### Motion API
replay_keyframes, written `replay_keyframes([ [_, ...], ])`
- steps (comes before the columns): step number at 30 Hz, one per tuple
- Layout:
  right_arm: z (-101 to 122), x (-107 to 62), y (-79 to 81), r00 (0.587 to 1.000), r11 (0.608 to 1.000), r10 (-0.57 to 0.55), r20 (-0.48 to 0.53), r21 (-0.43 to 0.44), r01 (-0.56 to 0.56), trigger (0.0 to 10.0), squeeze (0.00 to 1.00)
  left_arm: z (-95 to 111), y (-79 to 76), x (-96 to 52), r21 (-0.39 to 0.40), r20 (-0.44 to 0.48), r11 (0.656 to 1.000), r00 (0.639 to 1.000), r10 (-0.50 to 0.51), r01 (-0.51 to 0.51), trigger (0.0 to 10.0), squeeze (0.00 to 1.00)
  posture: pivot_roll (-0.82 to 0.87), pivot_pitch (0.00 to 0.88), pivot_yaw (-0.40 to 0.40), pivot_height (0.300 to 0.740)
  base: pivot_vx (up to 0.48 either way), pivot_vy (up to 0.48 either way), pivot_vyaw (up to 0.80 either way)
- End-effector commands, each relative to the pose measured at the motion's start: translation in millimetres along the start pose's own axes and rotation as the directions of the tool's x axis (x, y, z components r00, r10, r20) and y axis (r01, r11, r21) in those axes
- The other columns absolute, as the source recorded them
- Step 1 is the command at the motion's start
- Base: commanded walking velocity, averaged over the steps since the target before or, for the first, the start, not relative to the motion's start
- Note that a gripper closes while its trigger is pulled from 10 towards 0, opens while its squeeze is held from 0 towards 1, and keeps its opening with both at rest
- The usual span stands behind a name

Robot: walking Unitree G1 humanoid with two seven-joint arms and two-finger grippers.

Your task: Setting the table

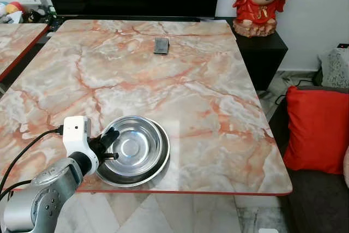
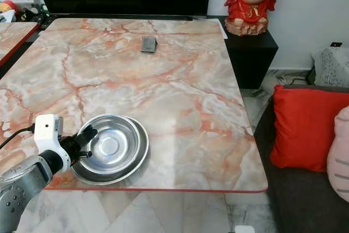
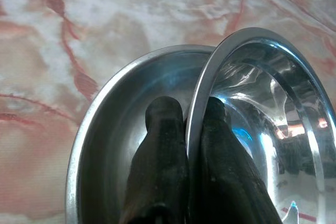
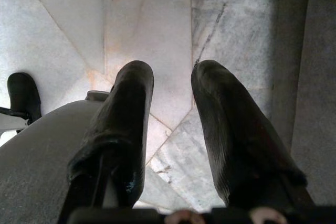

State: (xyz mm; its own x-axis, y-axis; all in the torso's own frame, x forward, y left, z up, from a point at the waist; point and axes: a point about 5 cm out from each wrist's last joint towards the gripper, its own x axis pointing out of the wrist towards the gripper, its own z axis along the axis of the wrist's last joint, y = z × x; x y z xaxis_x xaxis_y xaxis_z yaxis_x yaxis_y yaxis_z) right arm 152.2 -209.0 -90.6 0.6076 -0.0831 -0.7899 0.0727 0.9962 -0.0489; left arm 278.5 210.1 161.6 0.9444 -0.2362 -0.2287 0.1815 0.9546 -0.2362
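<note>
A shiny steel bowl (image 1: 133, 145) sits inside a wider steel plate (image 1: 158, 172) at the near left edge of the marble table (image 1: 207, 96). My left gripper (image 1: 109, 144) is shut on the bowl's left rim. In the left wrist view one black finger lies inside the bowl (image 3: 262, 87) and the other outside it, over the plate (image 3: 115, 108), with the rim pinched between them. My right gripper (image 4: 170, 77) hangs open over the marble floor with nothing between its fingers.
A small dark flat object (image 1: 161, 45) lies near the table's far edge. A red figurine (image 1: 262, 1) stands on a black cabinet at the back right. A sofa with a red cushion (image 1: 319, 129) is on the right. A second marble table (image 1: 16, 36) is at the far left.
</note>
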Motion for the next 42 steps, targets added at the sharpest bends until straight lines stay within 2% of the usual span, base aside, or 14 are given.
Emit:
replay_keyframes([
  [1,-7.5,-2.0,-1.4,1.0,1.0,-0.005,-0.027,-0.005,0.005,10.0,0.0,-3.2,1.7,-0.1,-0.002,-0.025,1.0,1.0,0.017,-0.017,10.0,0.61,0.08,0.135,-0.011,0.74,0.0,0.0,0.0],
  [2,-7.4,-2.0,-1.3,1.0,1.0,-0.005,-0.027,-0.005,0.005,10.0,0.0,-3.8,1.2,0.1,-0.003,-0.027,1.0,0.999,0.018,-0.018,10.0,0.71,0.08,0.135,-0.011,0.74,0.0,0.0,0.0],
  [16,-7.0,-1.8,-1.5,1.0,1.0,-0.005,-0.028,-0.006,0.005,10.0,0.0,-3.4,2.5,0.6,0.009,-0.03,0.999,0.999,0.036,-0.036,10.0,0.67,0.08,0.134,-0.013,0.74,0.0,0.0,0.0],
  [22,-7.1,-1.9,-1.7,1.0,1.0,-0.004,-0.028,-0.009,0.004,10.0,0.0,-2.9,3.0,0.3,0.071,-0.042,0.997,0.998,0.046,-0.043,10.0,0.65,0.08,0.135,-0.016,0.74,0.0,0.0,0.0],
  [26,-7.1,-1.9,-1.6,1.0,1.0,-0.004,-0.028,-0.01,0.003,10.0,0.0,-7.1,0.7,0.4,0.17,-0.068,0.985,0.997,0.044,-0.032,10.0,0.67,0.08,0.134,-0.016,0.74,0.0,0.0,0.0],
  [27,-7.1,-1.9,-1.6,1.0,1.0,-0.004,-0.028,-0.01,0.003,10.0,0.0,-7.1,0.7,0.4,0.17,-0.068,0.985,0.997,0.044,-0.032,10.0,0.67,0.08,0.134,-0.016,0.74,0.0,0.0,0.0],
  [28,-7.1,-1.9,-1.5,1.0,1.0,-0.003,-0.028,-0.01,0.003,10.0,0.0,-8.0,-0.6,0.4,0.179,-0.069,0.983,0.997,0.04,-0.027,10.0,0.65,0.08,0.134,-0.016,0.74,0.0,0.0,0.0],
  [29,-7.0,-1.8,-1.4,1.0,1.0,-0.003,-0.028,-0.01,0.003,10.0,0.0,-8.1,-1.8,0.4,0.194,-0.067,0.981,0.997,0.037,-0.023,10.0,0.52,0.08,0.134,-0.016,0.74,0.0,0.0,0.0],
  [30,-7.0,-1.8,-1.4,1.0,1.0,-0.003,-0.028,-0.009,0.003,10.0,0.0,-8.0,-2.2,0.5,0.213,-0.067,0.977,0.997,0.038,-0.023,10.0,0.12,0.08,0.134,-0.017,0.74,0.0,0.0,0.0],
  [31,-7.0,-1.8,-1.3,1.0,1.0,-0.003,-0.028,-0.009,0.003,10.0,0.0,-8.0,-2.2,0.5,0.222,-0.067,0.975,0.997,0.039,-0.024,10.0,0.12,0.08,0.134,-0.017,0.74,0.0,0.0,0.0],
  [32,-6.9,-1.8,-1.3,1.0,1.0,-0.003,-0.028,-0.009,0.003,10.0,0.0,-7.9,-2.1,0.6,0.234,-0.066,0.972,0.997,0.042,-0.025,10.0,0.0,0.08,0.135,-0.016,0.74,0.0,0.0,0.0],
  [37,-6.9,-1.8,-1.0,1.0,1.0,-0.002,-0.027,-0.009,0.002,10.0,0.0,-8.1,-0.7,0.4,0.27,-0.061,0.962,0.997,0.049,-0.031,10.0,0.0,0.08,0.134,-0.016,0.74,0.0,0.0,0.0],
  [38,-6.8,-1.8,-1.1,1.0,1.0,-0.001,-0.027,-0.008,0.001,10.0,0.0,-3.3,0.4,0.3,0.288,-0.023,0.956,0.998,0.062,-0.052,10.0,0.0,0.08,0.133,-0.016,0.74,0.0,0.0,0.0],
  [42,-6.8,-1.8,-1.1,1.0,1.0,-0.001,-0.027,-0.008,0.001,10.0,0.0,-3.3,0.4,0.3,0.288,-0.023,0.956,0.998,0.062,-0.052,10.0,0.0,0.08,0.133,-0.016,0.74,0.0,0.0,0.0],
])
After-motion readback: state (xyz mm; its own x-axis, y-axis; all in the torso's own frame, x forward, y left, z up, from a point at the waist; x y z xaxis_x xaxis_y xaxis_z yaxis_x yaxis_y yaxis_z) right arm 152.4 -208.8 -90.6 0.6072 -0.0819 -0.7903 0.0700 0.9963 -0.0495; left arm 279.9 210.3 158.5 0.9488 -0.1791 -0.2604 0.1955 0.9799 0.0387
